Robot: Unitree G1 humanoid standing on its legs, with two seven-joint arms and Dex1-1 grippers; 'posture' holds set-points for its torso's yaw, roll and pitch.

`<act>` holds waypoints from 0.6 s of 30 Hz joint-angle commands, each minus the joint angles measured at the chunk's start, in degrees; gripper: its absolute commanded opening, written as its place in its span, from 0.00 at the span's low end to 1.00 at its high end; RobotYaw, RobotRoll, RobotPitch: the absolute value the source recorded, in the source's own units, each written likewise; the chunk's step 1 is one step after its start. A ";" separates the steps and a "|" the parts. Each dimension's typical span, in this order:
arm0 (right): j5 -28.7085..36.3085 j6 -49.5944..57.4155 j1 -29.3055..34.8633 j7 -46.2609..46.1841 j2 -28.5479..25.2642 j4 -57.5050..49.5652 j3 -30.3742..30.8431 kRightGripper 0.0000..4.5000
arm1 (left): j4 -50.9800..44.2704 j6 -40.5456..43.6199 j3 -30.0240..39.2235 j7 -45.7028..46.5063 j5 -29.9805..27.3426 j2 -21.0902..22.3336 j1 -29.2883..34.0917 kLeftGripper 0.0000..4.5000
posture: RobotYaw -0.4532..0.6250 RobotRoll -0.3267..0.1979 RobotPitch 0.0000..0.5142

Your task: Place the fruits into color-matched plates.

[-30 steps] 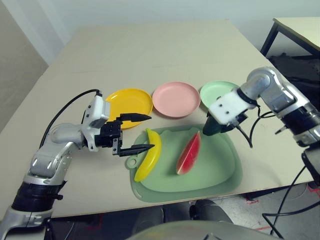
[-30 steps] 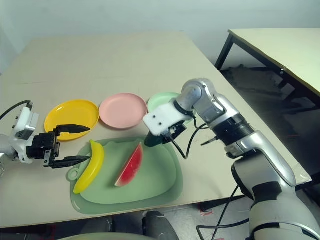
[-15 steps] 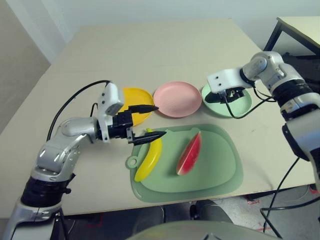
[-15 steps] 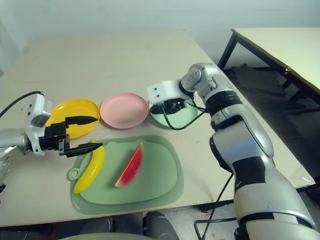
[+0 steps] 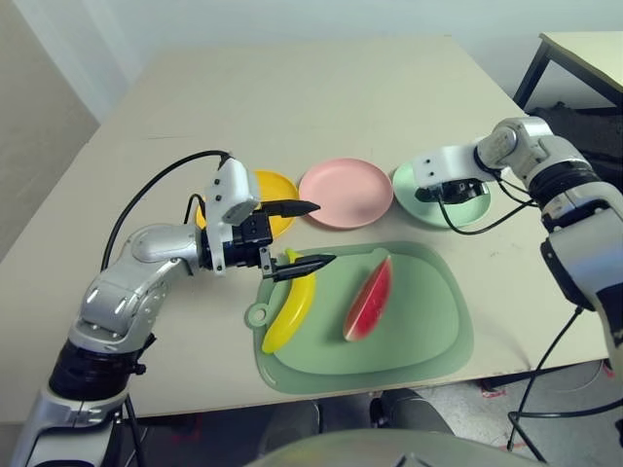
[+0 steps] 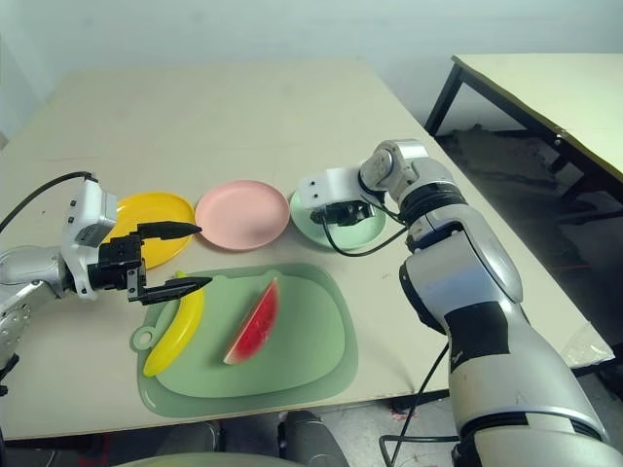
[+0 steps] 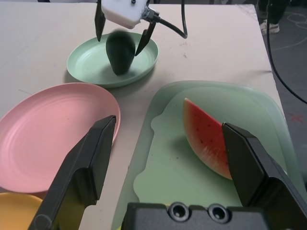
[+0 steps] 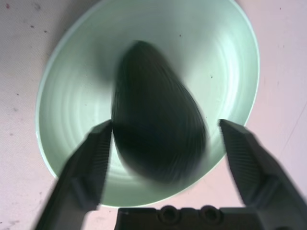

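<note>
Fingers on our right gripper (image 7: pixel 122 29) spread, dark green egg-shaped toy avocado (image 7: pixel 120 51) released into mint green round plate (image 7: pixel 86 68); our left gripper (image 5: pixel 302 233) unclenched at curved yellow banana's (image 5: pixel 289 311) twelve o'clock end, lining up pick.

1. The worktop (image 5: pixel 292 107) is a pale beige board, matte and evenly lit, with soft shadows.
2. Behind it rises a plain white wall (image 6: pixel 243 29).
3. To the right stands a second table (image 6: pixel 545 92) with a cream top and a dark metal leg.
4. Under that table the floor (image 6: pixel 506 165) is dark grey.
</note>
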 commanded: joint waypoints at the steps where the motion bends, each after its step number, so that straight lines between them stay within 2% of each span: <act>1: -0.43 -0.93 -0.05 0.42 0.15 0.03 -0.57 0.99 | -0.42 -0.90 -0.58 -0.97 0.92 0.72 0.49 1.00 | 0.49 0.62 0.04; 5: 0.01 -2.57 -0.76 2.58 -0.13 -0.94 -0.88 0.99 | 1.51 -3.06 -0.58 -2.23 2.95 1.54 0.67 1.00 | 0.49 0.62 0.05; 9: 2.76 -6.25 -1.63 9.96 -0.41 -4.78 -2.23 0.99 | 3.48 -5.55 0.41 -4.11 4.00 2.81 1.58 1.00 | 0.48 0.62 0.05; 12: 6.34 -8.77 -1.03 17.13 -0.73 -11.65 -3.44 0.99 | 4.48 -7.86 1.89 -6.64 3.31 3.92 3.09 1.00 | 0.48 0.62 0.04; 16: 15.92 -3.97 5.26 30.40 -2.45 -33.39 -4.57 0.99 | 6.68 -13.41 4.11 -12.95 2.81 6.31 6.82 1.00 | 0.48 0.62 0.04; 18: 19.55 0.51 7.90 32.59 -4.29 -42.81 -3.59 0.99 | 7.54 -15.08 4.90 -15.04 2.32 6.94 7.61 1.00 | 0.48 0.62 0.05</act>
